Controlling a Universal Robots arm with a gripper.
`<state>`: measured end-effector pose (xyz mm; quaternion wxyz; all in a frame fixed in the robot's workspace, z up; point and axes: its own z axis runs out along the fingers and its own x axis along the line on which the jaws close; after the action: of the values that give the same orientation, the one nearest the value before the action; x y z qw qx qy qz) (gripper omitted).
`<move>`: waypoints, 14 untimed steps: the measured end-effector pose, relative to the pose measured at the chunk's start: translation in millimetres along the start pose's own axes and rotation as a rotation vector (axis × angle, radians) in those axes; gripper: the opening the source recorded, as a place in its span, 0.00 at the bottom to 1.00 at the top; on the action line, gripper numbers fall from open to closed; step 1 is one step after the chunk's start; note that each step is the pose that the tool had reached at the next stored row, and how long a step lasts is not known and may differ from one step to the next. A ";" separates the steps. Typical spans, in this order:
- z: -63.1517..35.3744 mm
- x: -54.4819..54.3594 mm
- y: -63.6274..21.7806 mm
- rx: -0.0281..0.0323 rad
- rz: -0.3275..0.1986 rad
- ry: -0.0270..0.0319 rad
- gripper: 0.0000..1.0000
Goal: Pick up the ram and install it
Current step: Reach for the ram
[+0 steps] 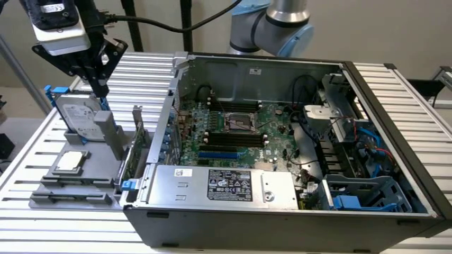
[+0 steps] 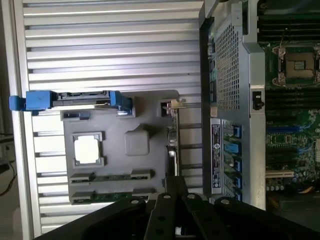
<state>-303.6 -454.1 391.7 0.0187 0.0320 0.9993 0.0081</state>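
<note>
Jaws were together on your gripper (image 1: pixel 99 87) in the exterior view, with nothing clamped between them. You had it in the upper left of the frame, hanging just above the silver hard drive (image 1: pixel 76 117), which stood upright in the gray tray (image 1: pixel 50 182). That tray sat on the slatted counter (image 1: pixel 42 233) at the left of the frame, beside the open computer case (image 1: pixel 282 222). The case's motherboard (image 1: pixel 236 132) lay at the centre. A green card with a metal bracket (image 1: pixel 137 138) stood upright between the tray and the case.

In the wrist view, you were looking down past the dark, closed jaws onto the same tray. The ram (image 2: pixel 107 196) lay on edge in a slotted holder of the tray, not held. A second green stick (image 2: pixel 112 177) sat in the slot just beside it. A square chip (image 2: pixel 87 149) rested in its pocket between those slots and the hard drive.
</note>
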 end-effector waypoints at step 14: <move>3.5 50.6 -16.8 0.0000 0.000 0.0000 0.11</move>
<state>-355.0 -467.6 386.0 0.0187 0.0320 0.9993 0.0081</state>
